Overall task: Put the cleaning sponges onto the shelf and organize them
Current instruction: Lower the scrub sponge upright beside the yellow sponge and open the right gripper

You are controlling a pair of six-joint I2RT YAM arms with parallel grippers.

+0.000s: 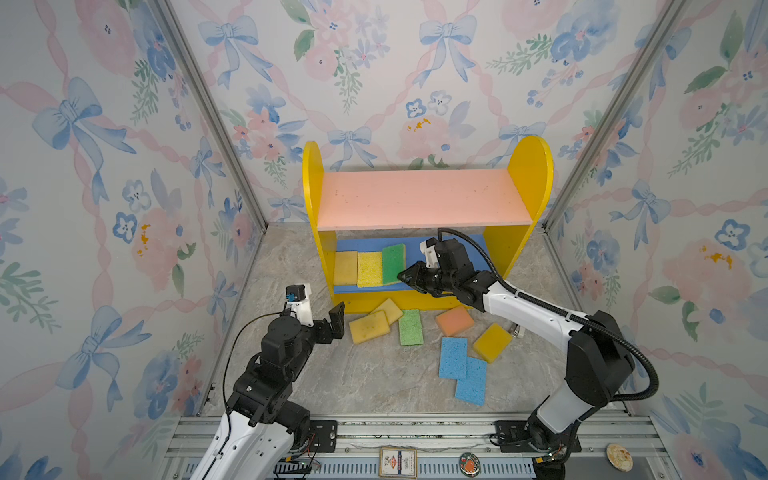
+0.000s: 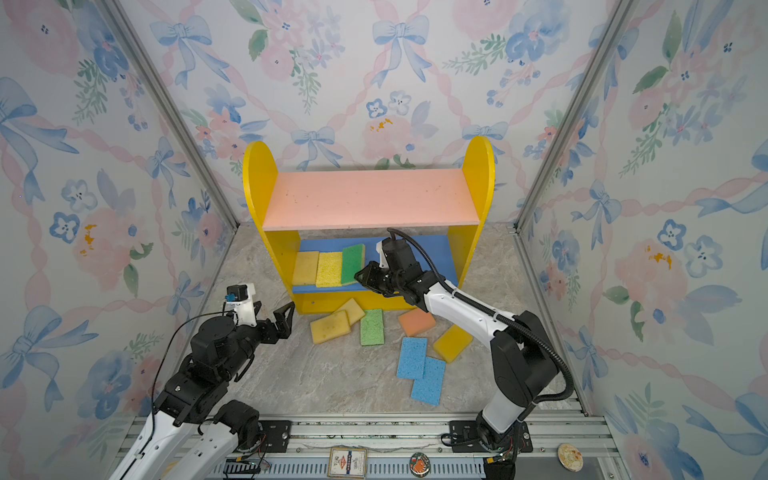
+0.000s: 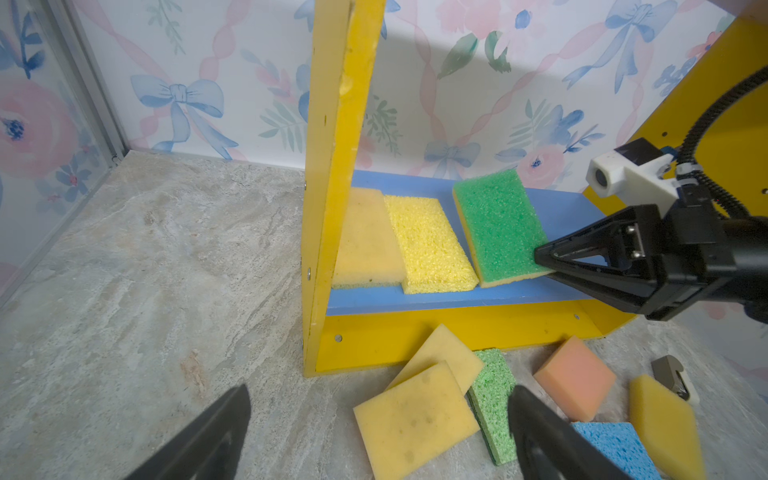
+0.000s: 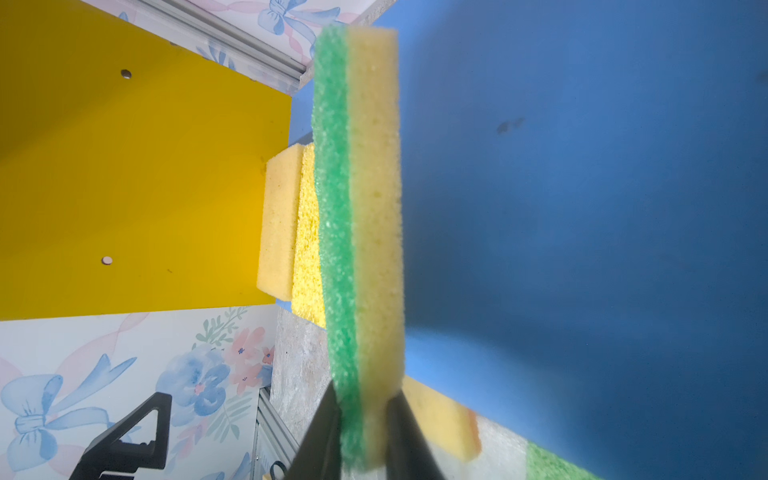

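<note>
Up close, the right wrist view shows the right claw (image 4: 363, 395) pinching the green sponge (image 4: 357, 187), with thick yellow foam beneath, by the shelf's (image 4: 582, 208) blue board. Both top views, mid-frame, show mostly the shelf. Left claw (image 1: 336, 322), lower left, is spread wide.

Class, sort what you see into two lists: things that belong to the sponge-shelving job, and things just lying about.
Belongs to the job: shelf; dark green sponge in the right tool; two yellow sponges on the blue board; on the floor, three yellow sponges, light green sponge, orange sponge, two blue sponges.

Lying about: small grey clip; card and two round badges on the front rail.
</note>
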